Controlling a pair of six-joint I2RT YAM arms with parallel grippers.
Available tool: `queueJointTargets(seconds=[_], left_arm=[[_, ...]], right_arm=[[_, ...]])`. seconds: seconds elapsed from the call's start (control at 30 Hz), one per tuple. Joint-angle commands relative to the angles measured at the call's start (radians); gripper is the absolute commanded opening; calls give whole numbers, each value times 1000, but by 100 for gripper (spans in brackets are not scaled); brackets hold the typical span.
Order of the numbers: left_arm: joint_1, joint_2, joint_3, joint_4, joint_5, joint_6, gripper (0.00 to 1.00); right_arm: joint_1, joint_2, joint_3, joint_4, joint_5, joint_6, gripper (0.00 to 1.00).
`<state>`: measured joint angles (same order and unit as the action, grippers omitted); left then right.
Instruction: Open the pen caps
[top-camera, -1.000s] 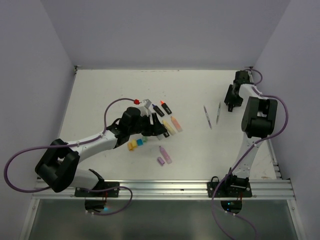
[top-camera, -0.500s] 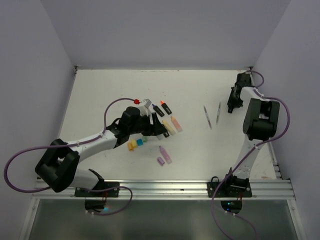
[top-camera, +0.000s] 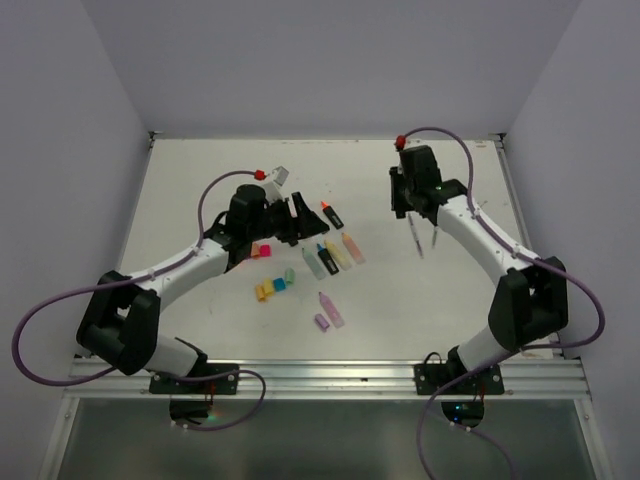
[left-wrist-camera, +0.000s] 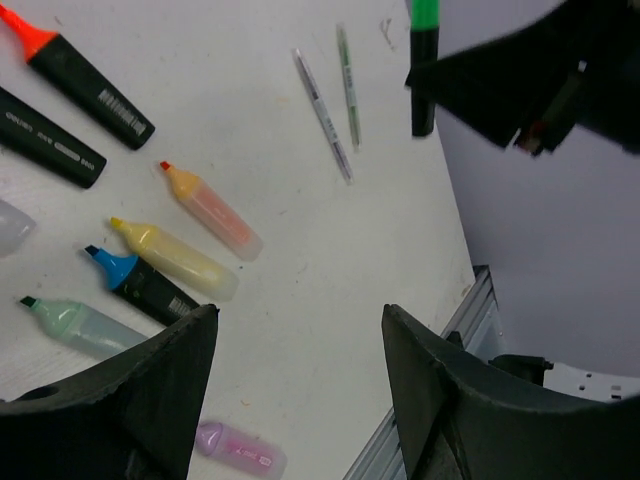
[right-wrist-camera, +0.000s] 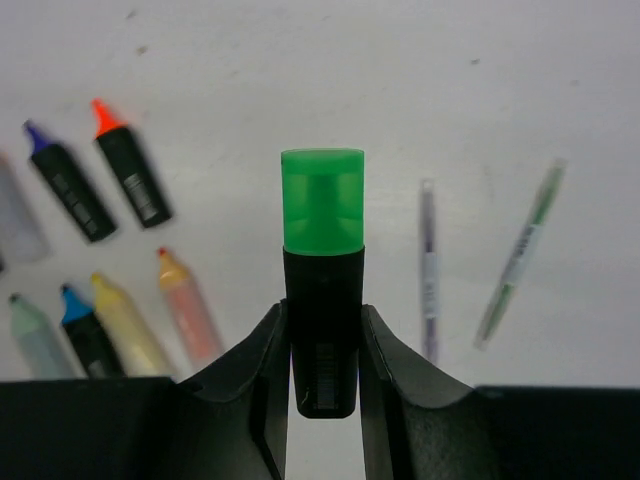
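My right gripper (right-wrist-camera: 322, 312) is shut on the black body of a highlighter (right-wrist-camera: 322, 340), and its green pen cap (right-wrist-camera: 322, 200) sticks out past the fingertips. From the top this right gripper (top-camera: 400, 198) hangs over the back middle of the table. The same green pen cap (left-wrist-camera: 425, 12) shows in the left wrist view. My left gripper (left-wrist-camera: 300, 318) is open and holds nothing, above the row of uncapped highlighters (left-wrist-camera: 175, 260). From the top the left gripper (top-camera: 292, 215) is left of them. Loose pen caps lie near: pink (top-camera: 262, 250), yellow (top-camera: 262, 291), blue (top-camera: 280, 285), purple (top-camera: 321, 321).
Two thin pens (top-camera: 414, 235) (top-camera: 436, 228) lie just in front of the right gripper. A pastel purple highlighter (top-camera: 331, 308) lies nearer the front. A black highlighter with an orange tip (left-wrist-camera: 90, 85) lies at the back of the row. A metal rail (top-camera: 320, 372) runs along the table's near edge.
The right arm has swung from the back right corner to the back middle, with the green-capped highlighter now in its jaws. The left gripper has moved back a little.
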<state>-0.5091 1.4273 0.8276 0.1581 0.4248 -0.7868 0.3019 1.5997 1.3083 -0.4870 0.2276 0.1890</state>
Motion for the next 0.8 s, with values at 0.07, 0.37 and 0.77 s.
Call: queueJointTargets(seconds=[0.07,0.37,0.77], left_arm=[[41,-33,84,4,52,-32,71],[46,-47,48,44,38,-89,71],[30,-45,-18,104,52,-134,65]], right_arm=[[173,-176,-158,4,-178,10,0],[430,-257,-248,57,-209,46,0],[476,-227,-181,119,-258,92,0]])
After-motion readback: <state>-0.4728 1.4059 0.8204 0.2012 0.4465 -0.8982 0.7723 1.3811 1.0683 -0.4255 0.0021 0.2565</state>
